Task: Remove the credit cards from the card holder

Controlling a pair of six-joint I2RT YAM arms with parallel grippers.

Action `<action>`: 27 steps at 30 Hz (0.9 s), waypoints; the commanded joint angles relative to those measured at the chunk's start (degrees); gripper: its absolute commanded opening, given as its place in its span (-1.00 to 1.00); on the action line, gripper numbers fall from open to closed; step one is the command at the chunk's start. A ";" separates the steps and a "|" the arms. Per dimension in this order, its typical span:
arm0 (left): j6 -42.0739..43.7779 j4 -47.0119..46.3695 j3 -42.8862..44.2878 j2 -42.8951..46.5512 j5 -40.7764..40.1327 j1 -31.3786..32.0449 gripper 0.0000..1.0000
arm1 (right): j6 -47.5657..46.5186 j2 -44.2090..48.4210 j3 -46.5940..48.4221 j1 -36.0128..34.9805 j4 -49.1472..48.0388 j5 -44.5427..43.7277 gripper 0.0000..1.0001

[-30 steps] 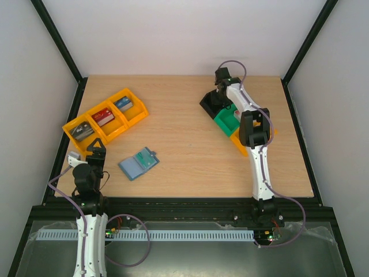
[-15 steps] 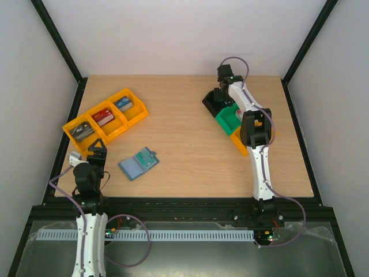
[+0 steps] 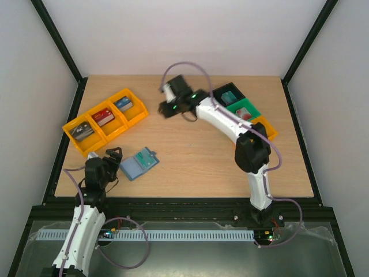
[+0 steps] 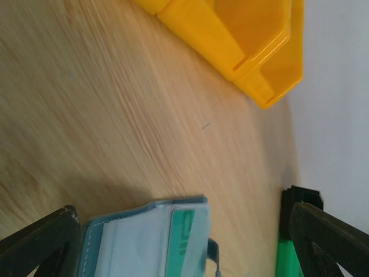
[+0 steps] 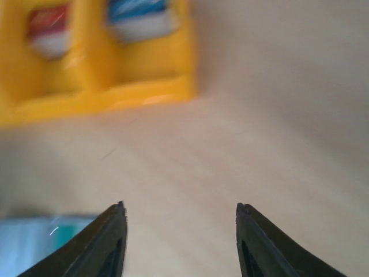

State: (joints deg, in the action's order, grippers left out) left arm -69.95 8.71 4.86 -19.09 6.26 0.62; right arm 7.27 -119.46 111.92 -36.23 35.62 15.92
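Note:
The card holder [image 3: 138, 163] lies open on the table at the front left, pale blue inside. A teal credit card [image 4: 185, 235] sits in its right pocket. My left gripper [image 3: 115, 158] is just left of the holder, open, and the holder [image 4: 138, 245] lies beyond its wide-spread fingers [image 4: 43, 242] without touching them. Another teal card [image 3: 231, 96] lies in the black tray [image 3: 222, 92]. My right gripper [image 3: 166, 108] hovers over the middle back of the table, open and empty [image 5: 180, 205]. The holder [image 5: 40, 242] shows blurred at the lower left of its view.
A yellow three-part tray [image 3: 105, 120] with red, blue and grey blocks stands at the back left, close behind the holder. Black, green [image 3: 245, 109] and orange [image 3: 266, 126] trays stand in a row at the back right. The right arm stretches across the table's middle.
The right arm swung from the trays at the back right to the left over the table's middle, and its jaws came apart. The left arm came down toward the card holder.

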 commanded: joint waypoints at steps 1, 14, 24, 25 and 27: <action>-1.06 5.97 0.51 -2.09 0.77 2.10 0.99 | 5.28 -1.15 -9.24 -8.17 -2.68 6.53 0.06; -2.82 -3.25 -0.53 -14.35 1.53 9.58 0.99 | 16.23 -6.88 -20.96 -16.36 -12.38 17.50 -0.05; -0.74 -10.31 -0.59 -18.74 2.08 10.93 -0.32 | 19.03 -6.25 -23.74 -16.42 -16.73 21.05 -0.28; -0.04 -10.50 -0.37 -18.42 2.02 10.85 -0.63 | 18.50 -5.93 -23.57 -16.35 -16.39 21.08 -0.28; 1.82 -11.08 -0.03 -16.97 2.29 10.17 -0.95 | 16.73 -4.51 -23.52 -15.87 -15.95 20.76 -0.26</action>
State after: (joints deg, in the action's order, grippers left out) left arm -71.22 0.12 4.75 -37.71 8.10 11.33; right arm 25.10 -125.62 88.95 -52.23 20.56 35.70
